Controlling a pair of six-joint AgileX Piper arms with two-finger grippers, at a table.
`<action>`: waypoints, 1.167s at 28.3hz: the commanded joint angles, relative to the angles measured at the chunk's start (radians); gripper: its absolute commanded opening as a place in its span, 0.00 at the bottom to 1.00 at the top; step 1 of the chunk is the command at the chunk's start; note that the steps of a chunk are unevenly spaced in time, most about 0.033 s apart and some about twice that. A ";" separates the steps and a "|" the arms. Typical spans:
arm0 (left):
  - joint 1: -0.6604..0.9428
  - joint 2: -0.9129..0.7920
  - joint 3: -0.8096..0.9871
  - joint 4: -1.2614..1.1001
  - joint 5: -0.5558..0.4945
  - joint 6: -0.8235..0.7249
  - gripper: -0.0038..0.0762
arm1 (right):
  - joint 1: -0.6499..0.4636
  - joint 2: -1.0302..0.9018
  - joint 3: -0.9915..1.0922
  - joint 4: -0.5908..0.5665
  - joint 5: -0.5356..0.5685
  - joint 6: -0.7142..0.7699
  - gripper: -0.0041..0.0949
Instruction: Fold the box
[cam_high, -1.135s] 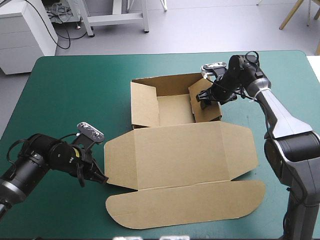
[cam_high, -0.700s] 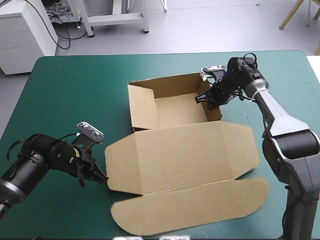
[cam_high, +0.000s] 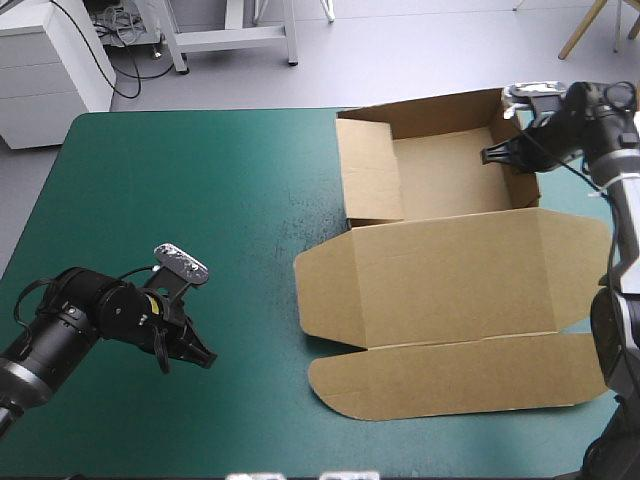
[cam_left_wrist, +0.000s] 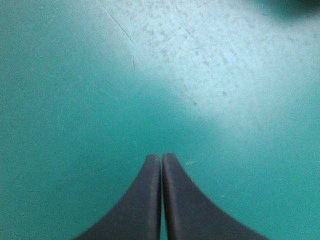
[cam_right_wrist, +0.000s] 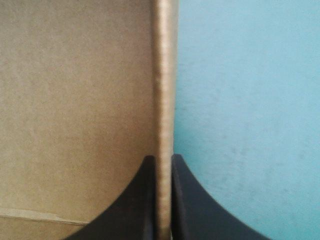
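box (cam_high: 450, 280) wall pinched by right gripper (cam_right_wrist: 162, 161), left gripper (cam_left_wrist: 161, 158) closed, apart.

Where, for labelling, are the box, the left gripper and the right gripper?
box (cam_high: 450, 280), high view, on its flat lid panel.
left gripper (cam_left_wrist: 161, 159), left wrist view, where its shut fingers meet.
right gripper (cam_right_wrist: 162, 160), right wrist view, midway between its fingers.

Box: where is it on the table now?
High view: the box lies on the right half of the table, tray toward the far edge, its right wall pinched by the right gripper.
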 joint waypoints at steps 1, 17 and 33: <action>-0.002 -0.023 -0.023 -0.003 -0.021 -0.011 0.04 | -0.108 -0.069 -0.031 0.008 0.011 0.001 0.02; -0.002 -0.023 -0.023 -0.003 -0.035 -0.011 0.04 | -0.392 -0.069 -0.020 -0.065 0.044 0.084 0.06; -0.002 -0.023 -0.023 0.021 -0.036 -0.011 0.04 | -0.392 -0.112 -0.024 0.046 0.046 0.015 0.92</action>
